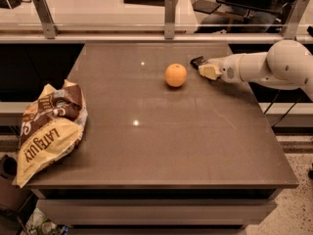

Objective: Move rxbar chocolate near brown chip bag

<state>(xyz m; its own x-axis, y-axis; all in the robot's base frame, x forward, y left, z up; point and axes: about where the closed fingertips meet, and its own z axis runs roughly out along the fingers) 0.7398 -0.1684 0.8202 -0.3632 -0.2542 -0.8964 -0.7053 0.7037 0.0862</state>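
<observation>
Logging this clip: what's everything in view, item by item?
bar: one, black, far right of the table, right next to the hand's tip
chip bag: one, brown and yellow, left table edge, partly overhanging
orange: one, orange, far middle of the table, left of the bar
table: one, grey-brown, centre of the view
posts: three, metal, on the rail behind the table
arm: one, white, reaching in from the right
hand: one, cream, by the bar, right of the orange
</observation>
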